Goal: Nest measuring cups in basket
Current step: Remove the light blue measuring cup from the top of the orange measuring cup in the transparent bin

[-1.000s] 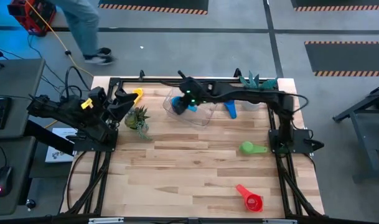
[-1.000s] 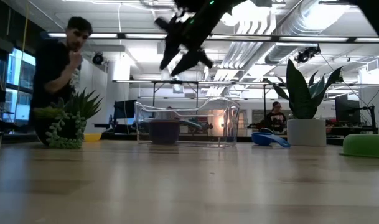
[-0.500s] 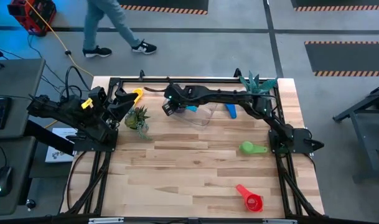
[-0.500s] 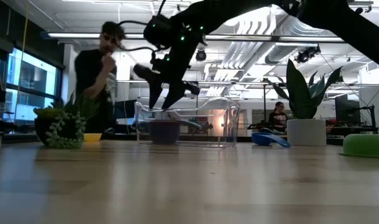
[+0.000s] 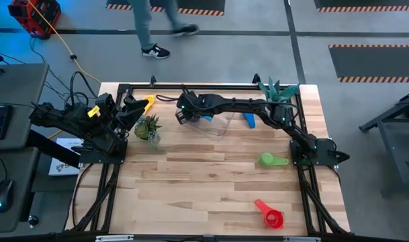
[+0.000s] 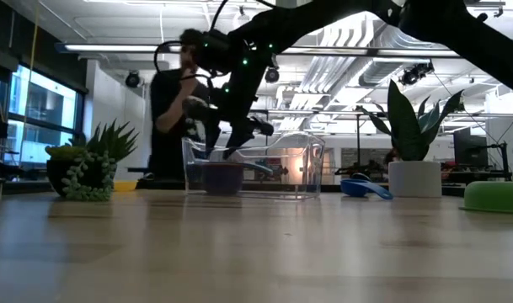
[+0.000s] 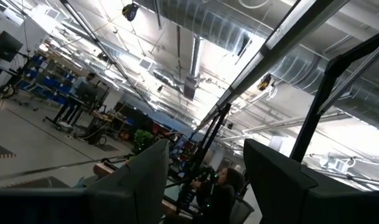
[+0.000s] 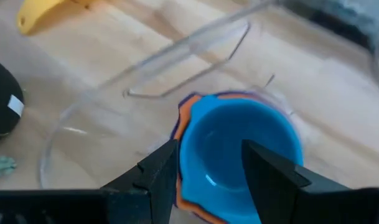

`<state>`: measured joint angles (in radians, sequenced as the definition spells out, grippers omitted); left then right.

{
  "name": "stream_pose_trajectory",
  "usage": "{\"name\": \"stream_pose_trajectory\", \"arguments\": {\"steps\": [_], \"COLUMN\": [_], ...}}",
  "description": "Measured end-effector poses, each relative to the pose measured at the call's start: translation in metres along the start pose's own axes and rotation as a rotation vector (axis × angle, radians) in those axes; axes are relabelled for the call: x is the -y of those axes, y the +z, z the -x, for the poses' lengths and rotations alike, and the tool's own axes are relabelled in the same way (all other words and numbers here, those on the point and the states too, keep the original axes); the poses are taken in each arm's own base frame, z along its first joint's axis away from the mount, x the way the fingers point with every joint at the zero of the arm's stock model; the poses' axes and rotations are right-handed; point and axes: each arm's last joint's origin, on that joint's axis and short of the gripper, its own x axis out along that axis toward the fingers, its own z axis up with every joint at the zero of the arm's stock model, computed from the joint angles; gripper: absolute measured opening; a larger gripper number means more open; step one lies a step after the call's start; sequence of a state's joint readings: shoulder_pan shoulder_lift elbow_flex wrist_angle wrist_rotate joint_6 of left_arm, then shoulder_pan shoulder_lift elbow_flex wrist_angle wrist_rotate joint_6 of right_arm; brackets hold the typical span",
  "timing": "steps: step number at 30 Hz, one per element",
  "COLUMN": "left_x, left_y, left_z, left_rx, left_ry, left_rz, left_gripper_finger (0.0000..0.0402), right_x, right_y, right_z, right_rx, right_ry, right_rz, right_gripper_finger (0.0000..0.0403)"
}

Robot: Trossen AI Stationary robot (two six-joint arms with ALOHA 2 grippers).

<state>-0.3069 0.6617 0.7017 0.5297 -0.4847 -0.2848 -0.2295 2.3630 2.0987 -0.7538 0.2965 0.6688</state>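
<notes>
The clear basket (image 5: 221, 125) (image 6: 307, 168) stands near the table's far edge. Inside its left end sits a stack of nested cups (image 8: 239, 143) (image 5: 205, 116) (image 6: 222, 178), blue on top with orange and dark blue rims showing. My right gripper (image 8: 208, 168) (image 5: 183, 115) (image 6: 221, 150) is open, slanting down just above that stack at the basket's left end. On the table lie a light blue cup (image 5: 249, 120), a green cup (image 5: 270, 160), a red cup (image 5: 271, 215) and a yellow cup (image 5: 147, 102). My left gripper (image 7: 208, 180) (image 5: 138, 111) is open, parked by the left edge.
A small green plant (image 5: 149, 128) (image 6: 88, 168) stands left of the basket, close to the yellow cup. A taller plant in a white pot (image 5: 278, 91) (image 6: 412, 168) sits at the far right corner. A person (image 5: 157, 27) walks past beyond the far edge.
My right gripper has come down from high above the basket's middle and swung toward the table's left, to the basket's left end, staying open. The cups and basket have kept their places. The person has walked rightward behind the table.
</notes>
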Motion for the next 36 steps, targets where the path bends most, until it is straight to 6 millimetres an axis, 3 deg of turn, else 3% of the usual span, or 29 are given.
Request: {"name": "stream_pose_trajectory", "arguments": {"steps": [20, 30, 36], "left_x": [0.002, 0.002, 0.002], "left_y": [0.006, 0.006, 0.006], "left_z": [0.000, 0.000, 0.000], "left_rx": [0.058, 0.058, 0.058], "left_ry": [-0.017, -0.017, -0.017], "left_rz": [0.032, 0.032, 0.032], "left_gripper_finger": [0.0200, 0.0200, 0.0200], "right_x": [-0.002, -0.002, -0.003], "right_y": [-0.004, -0.004, -0.004], "right_z": [-0.010, -0.010, -0.010], "right_rx": [-0.009, -0.013, -0.005], "right_ry": [0.006, 0.012, 0.018], "right_rz": [-0.021, -0.021, -0.032], "right_gripper_finger": [0.0168, 0.0106, 0.0099]}}
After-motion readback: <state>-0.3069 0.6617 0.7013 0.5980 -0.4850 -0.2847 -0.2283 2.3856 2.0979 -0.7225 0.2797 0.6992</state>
